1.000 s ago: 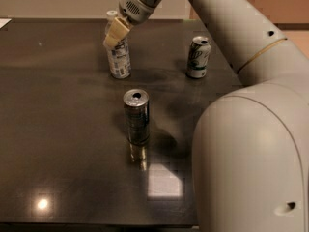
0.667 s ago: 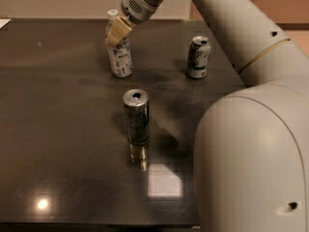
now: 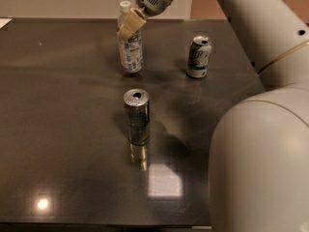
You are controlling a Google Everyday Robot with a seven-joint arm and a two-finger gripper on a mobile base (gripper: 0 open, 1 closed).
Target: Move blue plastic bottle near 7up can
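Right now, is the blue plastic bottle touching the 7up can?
No, bare table shows between the blue plastic bottle and the 7up can, with the hand gripping the bottle's neck.

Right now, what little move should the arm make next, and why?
Probably carry the bottle sideways toward the green can. The pincer grips the bottle just below its white cap, so it looks ready to travel, and a wide gap separates bottle and can. The silver can stands nearer the camera, apparently out of that path.
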